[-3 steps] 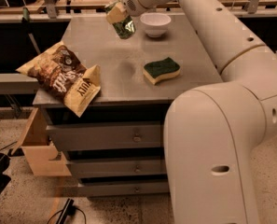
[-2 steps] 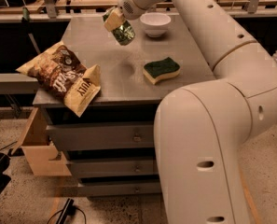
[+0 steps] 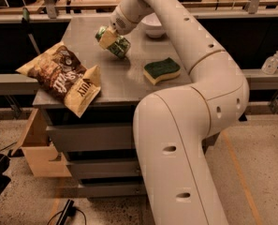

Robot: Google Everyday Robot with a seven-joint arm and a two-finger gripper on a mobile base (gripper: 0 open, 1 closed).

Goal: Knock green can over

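Gripper [image 3: 108,37] hangs low over the grey table top [image 3: 124,78], at the end of the big white arm [image 3: 185,125], and is pressed right against the green can [image 3: 121,47]. It clamps the can. Directly under and beside the gripper, the green can leans far over, its body slanting down toward the camera's right, close to lying on the table. By judgement it is a thin metal can: light, stiff along its length but easy to dent across. Its smooth curved wall looks likely to slide and to roll once flat. Toppling it needs no hold; a sideways push high on the wall, near the top rim, should do. Just behind the gripper and to the right stands a white bowl [image 3: 152,28], which a rolling can might bump. Farther off, toward the camera and right, lies a green-and-yellow sponge [image 3: 162,70]. Farther left and nearer the camera, a brown chip bag [image 3: 63,81] overhangs the table edge.
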